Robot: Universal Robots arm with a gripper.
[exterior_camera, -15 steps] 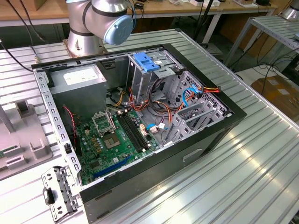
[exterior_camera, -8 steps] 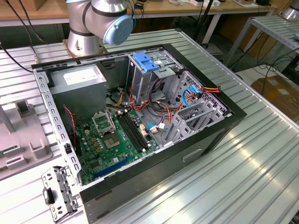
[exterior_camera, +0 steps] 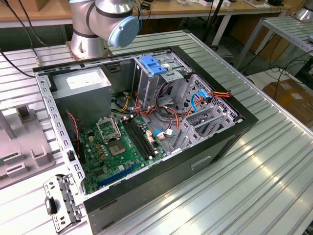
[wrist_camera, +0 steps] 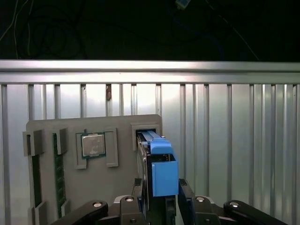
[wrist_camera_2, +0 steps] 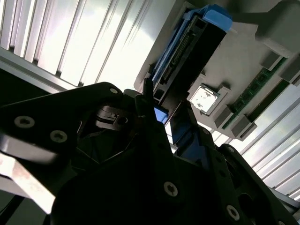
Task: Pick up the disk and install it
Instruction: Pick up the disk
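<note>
In the first wrist view the gripper [wrist_camera: 161,194] sits astride the disk [wrist_camera: 159,161], its black body showing on both sides of the drive's near end. Whether it is clamped on the drive or only set around it I cannot tell. The disk stands on edge in a slot of a grey parts tray [wrist_camera: 47,127], with its light-blue plastic rail facing the camera and its far end inside the slot's raised frame. In the second wrist view the same disk [wrist_camera_2: 187,54] runs away from the gripper, its dark connector edge and blue rail showing, and it stands upright in the tray. Just beside the disk, in its own square pocket of the tray, lies a processor chip [wrist_camera: 93,145], and farther along the tray a green memory stick [wrist_camera: 59,174] lies in a long groove. The tray rests on the ribbed aluminium table [wrist_camera: 234,140]. In the exterior view the open computer case [exterior_camera: 215,142] lies on that table, with the green motherboard [exterior_camera: 120,147], a grey power-supply box [exterior_camera: 83,84] and a blue bracket [exterior_camera: 152,65] on top of the metal drive cage [exterior_camera: 205,115]. The grey tray is at the exterior view's left, well apart from the cage.
</note>
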